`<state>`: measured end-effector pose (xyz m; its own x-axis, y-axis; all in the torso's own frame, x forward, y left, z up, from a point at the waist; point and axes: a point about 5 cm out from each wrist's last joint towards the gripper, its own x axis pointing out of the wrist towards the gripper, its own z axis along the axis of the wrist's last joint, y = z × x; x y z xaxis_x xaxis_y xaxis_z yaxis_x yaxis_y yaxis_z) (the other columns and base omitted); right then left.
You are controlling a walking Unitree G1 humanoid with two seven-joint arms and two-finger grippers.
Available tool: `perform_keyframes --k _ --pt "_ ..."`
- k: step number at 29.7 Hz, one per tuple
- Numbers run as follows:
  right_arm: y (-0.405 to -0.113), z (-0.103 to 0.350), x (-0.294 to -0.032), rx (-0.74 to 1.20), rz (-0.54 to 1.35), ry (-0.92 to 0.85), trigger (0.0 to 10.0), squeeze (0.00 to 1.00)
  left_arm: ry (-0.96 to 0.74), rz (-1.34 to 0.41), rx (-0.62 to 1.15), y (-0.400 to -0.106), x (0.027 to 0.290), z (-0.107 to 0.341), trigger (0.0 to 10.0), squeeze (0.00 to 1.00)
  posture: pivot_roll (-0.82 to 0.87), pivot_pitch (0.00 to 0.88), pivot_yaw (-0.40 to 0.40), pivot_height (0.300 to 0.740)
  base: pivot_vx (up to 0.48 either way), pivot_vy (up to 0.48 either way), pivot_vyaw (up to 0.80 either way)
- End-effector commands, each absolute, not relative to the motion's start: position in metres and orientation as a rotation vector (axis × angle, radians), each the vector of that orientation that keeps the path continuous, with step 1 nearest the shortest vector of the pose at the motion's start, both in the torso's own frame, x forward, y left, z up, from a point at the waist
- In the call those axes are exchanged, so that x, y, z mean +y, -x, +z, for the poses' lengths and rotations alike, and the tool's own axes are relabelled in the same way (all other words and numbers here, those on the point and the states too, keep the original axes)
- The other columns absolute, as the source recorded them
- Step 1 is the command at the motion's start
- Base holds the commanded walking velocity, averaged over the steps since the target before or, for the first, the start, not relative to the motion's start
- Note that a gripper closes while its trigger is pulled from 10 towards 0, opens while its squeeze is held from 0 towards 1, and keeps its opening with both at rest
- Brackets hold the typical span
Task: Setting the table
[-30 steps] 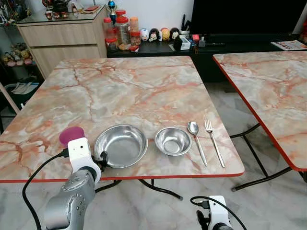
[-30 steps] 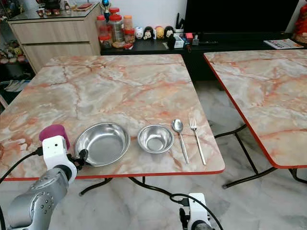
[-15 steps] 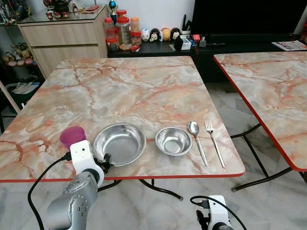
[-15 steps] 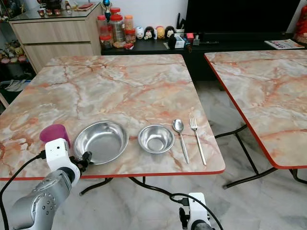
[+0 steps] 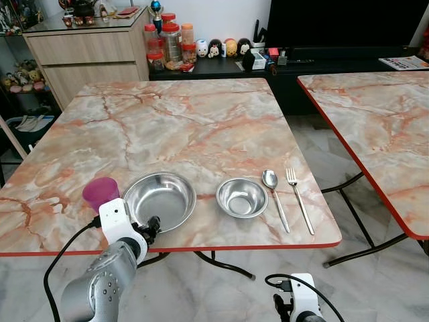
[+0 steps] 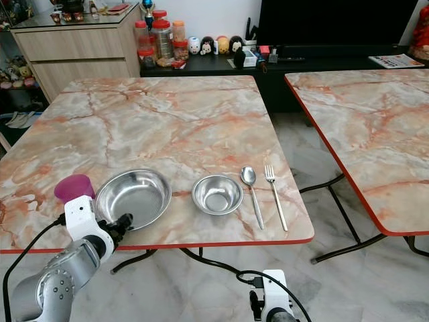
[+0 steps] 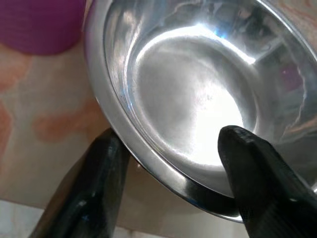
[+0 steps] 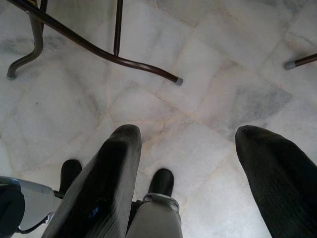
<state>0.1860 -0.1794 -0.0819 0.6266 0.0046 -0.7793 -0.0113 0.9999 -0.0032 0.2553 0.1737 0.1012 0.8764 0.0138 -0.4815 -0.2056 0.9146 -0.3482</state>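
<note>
left gripper [image 7: 173, 163] open around large steel bowl [image 5: 159, 200] rim at 7 o'clock | slide flat, stop short of purple cup [image 5: 100, 192] (9 o'clock, near) | right gripper [image 8: 198, 173] hangs wide apart, idle

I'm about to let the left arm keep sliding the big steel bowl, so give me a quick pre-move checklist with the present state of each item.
1. Left tool on the large bowl: ok, one finger inside the rim and one outside at the near edge.
2. Firmness of that hold: not firm; the fingers are open around the rim.
3. Room beside the purple cup: not ok, the bowl's rim is very close to it.
4. Bowl fully on the table: ok, though near the front red edge.
5. Small bowl, spoon and fork: ok, lined up apart from the large bowl.
6. Right tool: ok, hanging open over the floor.
</note>
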Motion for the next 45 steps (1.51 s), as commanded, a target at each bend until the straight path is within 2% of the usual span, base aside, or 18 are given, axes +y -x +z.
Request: perform_keyframes --k 1,36,45 --pt "-0.19 -0.08 -0.179 0.883 0.001 -0.001 10.0 0.0 0.4 0.111 0.495 -0.256 0.174 0.103 0.0 0.0 0.1 0.0 0.004 0.727 0.0 0.0 0.0" --pt "-0.194 -0.079 -0.173 0.882 0.022 -0.001 10.0 0.0 0.382 0.136 0.49 -0.256 0.174 0.103 0.0 0.0 0.12 0.0 -0.004 0.727 0.0 0.0 0.0" --pt "-0.195 -0.078 -0.172 0.879 0.031 0.001 10.0 0.0 0.47 0.109 0.308 -0.264 0.174 0.122 0.0 0.0 0.12 0.0 -0.008 0.727 0.0 0.0 0.0"
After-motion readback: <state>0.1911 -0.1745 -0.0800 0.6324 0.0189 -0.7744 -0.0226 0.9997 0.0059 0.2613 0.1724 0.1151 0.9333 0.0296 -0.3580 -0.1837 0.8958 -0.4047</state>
